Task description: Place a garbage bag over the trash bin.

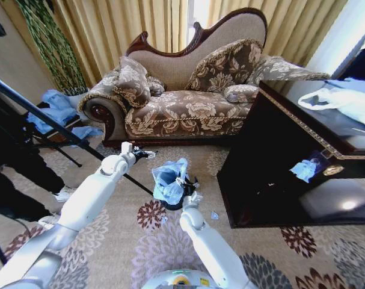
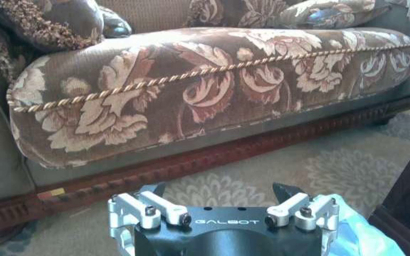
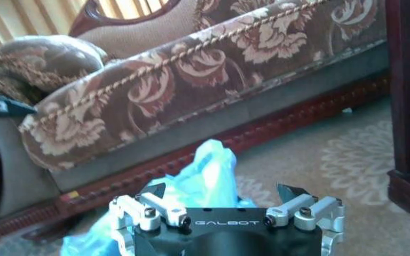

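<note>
we see the bin (image 1: 181,201) on the carpet (image 1: 266,253) in front of the sofa (image 1: 188,108), just left of the dark cabinet (image 1: 272,162). the bag (image 1: 169,179) is bunched over the bin's top, crumpled and rising above the rim; only a dark part of the bin shows beneath it. our right gripper (image 1: 192,191) sits just beside the bag on its right side, fingers (image 3: 289,192) spread wide, with blue plastic (image 3: 205,173) showing between and beyond them. our left gripper (image 1: 147,153) hangs up and to the left of the bag, apart from it, fingers (image 2: 288,191) spread wide and holding nothing, facing the sofa's base.
</note>
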Controlling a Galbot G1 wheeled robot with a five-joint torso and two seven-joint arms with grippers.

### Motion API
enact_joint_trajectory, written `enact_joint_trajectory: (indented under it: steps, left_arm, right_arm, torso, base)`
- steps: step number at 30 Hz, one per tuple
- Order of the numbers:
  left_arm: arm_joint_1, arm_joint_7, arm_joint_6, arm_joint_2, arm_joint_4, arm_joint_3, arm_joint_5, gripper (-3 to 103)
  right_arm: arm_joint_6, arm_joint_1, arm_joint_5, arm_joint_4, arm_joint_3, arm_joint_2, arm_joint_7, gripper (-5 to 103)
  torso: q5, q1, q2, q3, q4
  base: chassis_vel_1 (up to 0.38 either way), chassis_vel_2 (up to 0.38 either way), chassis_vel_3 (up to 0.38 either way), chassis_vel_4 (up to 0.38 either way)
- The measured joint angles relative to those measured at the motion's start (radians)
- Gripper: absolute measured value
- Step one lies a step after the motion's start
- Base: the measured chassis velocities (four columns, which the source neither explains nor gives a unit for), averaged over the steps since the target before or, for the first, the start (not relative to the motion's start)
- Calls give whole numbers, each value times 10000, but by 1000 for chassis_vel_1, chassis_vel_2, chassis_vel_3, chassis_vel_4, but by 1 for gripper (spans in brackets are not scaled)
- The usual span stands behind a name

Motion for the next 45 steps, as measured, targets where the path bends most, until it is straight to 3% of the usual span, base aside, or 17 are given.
enact_joint_trajectory:
  steps: [6, 8, 10, 20, 23, 26, 28, 30, 45]
  left_arm:
    - [-12, 99, -116, -145, 89, 11, 52, 100]
    - [-35, 140, -193, -212, 121, 11, 61, 100]
    - [-45, 162, -212, -230, 129, 10, 61, 100]
    - [-42, 411, -590, -221, 179, -25, 66, 100]
    - [-26, 544, -654, -143, 141, -26, 66, 100]
    - [25, 693, -789, -91, 108, -25, 74, 100]
    - [34, 738, -830, -90, 108, -23, 81, 100]
    - [54, 750, -933, -98, 111, -21, 81, 100]
    - [74, 480, -947, -75, 39, -43, -46, 100]
  right_arm:
    - [-34, 52, -232, -344, -149, 98, 193, 88]
    - [-12, 79, -452, -608, -209, 172, 200, 78]
    - [7, 77, -558, -694, -238, 193, 192, 78]
    - [238, 185, -1264, -1407, -245, 312, 63, 34]
    - [244, 188, -1328, -1370, -214, 258, 74, 28]
    - [227, 236, -1332, -1207, -173, 134, 145, 13]
    - [225, 264, -1339, -1203, -149, 99, 163, 13]
    - [223, 353, -1369, -1237, -83, 35, 236, 3]
    - [121, 116, -1143, -634, -199, -170, 395, 0]
  torso:
    - [0, 0, 0, 0, -1]
    - [0, 0, -2, 0, 0]
    - [1, 0, -2, 0, -1]
    - [1, 0, -2, 0, -3]
    - [2, 0, -2, 0, -1]
    - [2, 0, -1, 0, 2]
    - [2, 0, -2, 0, 0]
    - [2, 0, -2, 0, -1]
    - [2, 0, -1, 0, 2]
  base:
    - [0, 0, 0, 0]
    - [0, 0, 0, 0]
    - [0, 0, 0, 0]
    - [0, 0, 0, 0]
    - [0, 0, 0, 0]
    - [0, 0, 0, 0]
    - [0, 0, 0, 0]
    - [0, 0, 0, 0]
    - [0, 0, 0, 0]
